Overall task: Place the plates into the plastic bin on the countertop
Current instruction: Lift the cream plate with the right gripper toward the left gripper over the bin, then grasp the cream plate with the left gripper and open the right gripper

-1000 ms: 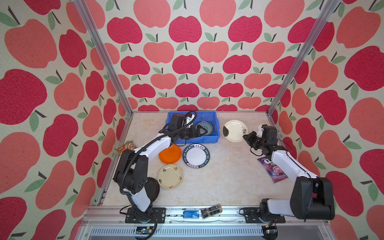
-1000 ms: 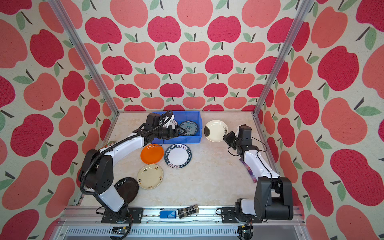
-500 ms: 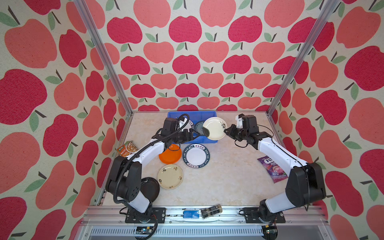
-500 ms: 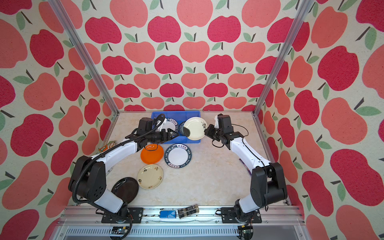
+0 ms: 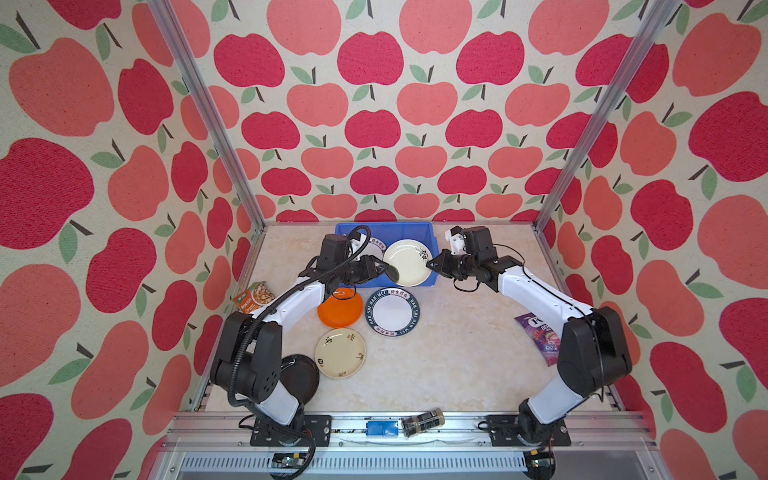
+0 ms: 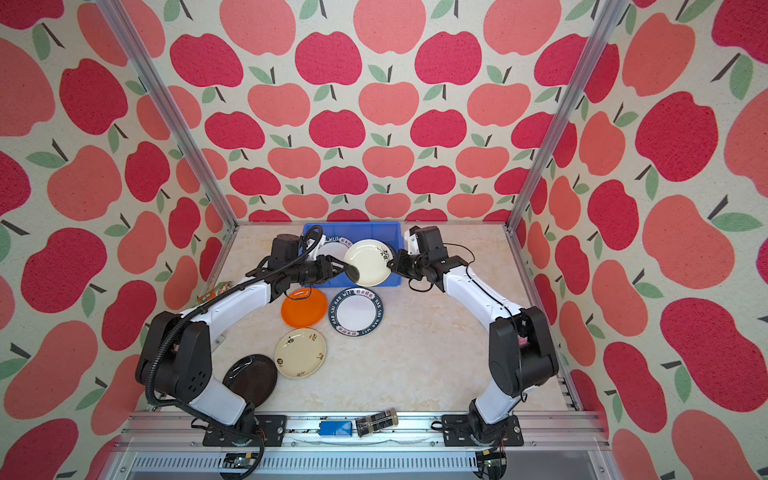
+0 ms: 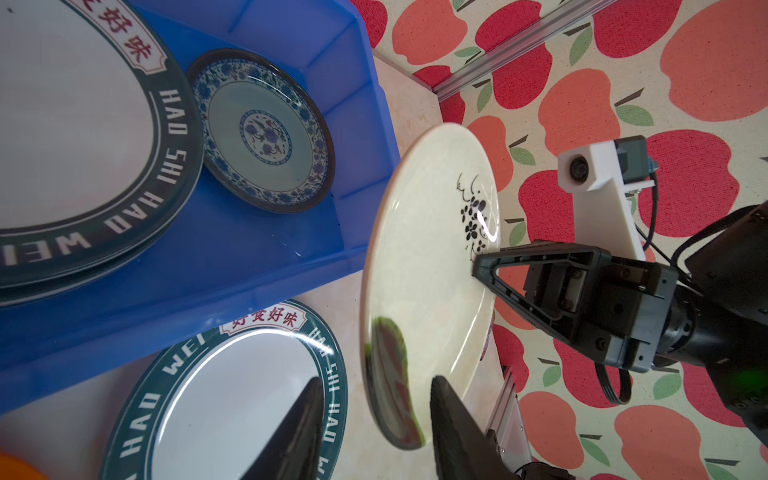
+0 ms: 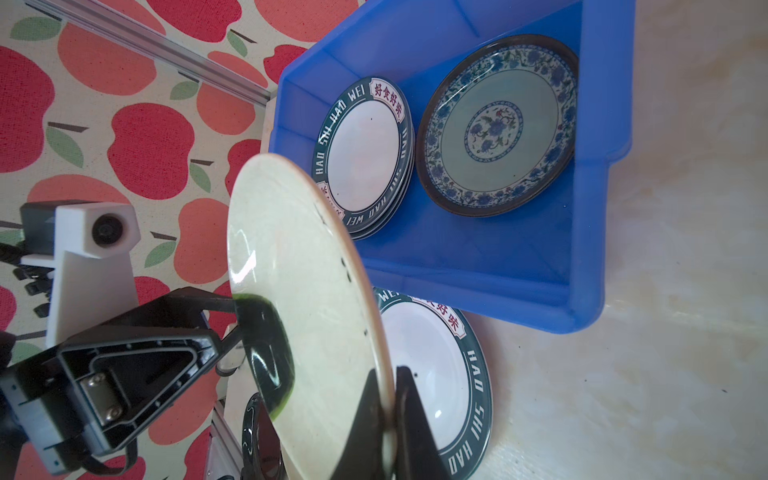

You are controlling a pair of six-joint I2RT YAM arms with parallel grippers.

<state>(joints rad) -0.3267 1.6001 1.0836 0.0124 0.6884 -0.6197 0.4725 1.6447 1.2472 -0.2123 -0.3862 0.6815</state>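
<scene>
My right gripper (image 5: pixel 432 266) is shut on the rim of a cream plate (image 5: pixel 409 262) with a dark flower print, held tilted above the front right of the blue plastic bin (image 5: pixel 386 226). My left gripper (image 7: pixel 376 399) stands open astride the plate's opposite rim, with a gap on each side. Inside the bin lie a stack of lettered plates (image 8: pixel 365 153) and a teal patterned plate (image 8: pixel 496 124). On the countertop (image 5: pixel 457 353) rest a lettered plate (image 5: pixel 392 311), an orange plate (image 5: pixel 340 309), a second cream plate (image 5: pixel 340 353) and a black plate (image 5: pixel 299 376) beside the left arm's base.
A snack packet (image 5: pixel 252 296) lies by the left rail and a purple packet (image 5: pixel 538 336) under the right arm. On the front rail sit a small blue box (image 5: pixel 381 428) and a dark jar (image 5: pixel 423 422).
The right gripper has carried the cream plate from the back right to above the bin. The left gripper has drawn back out of the bin and narrowed its jaws around the plate's other edge.
</scene>
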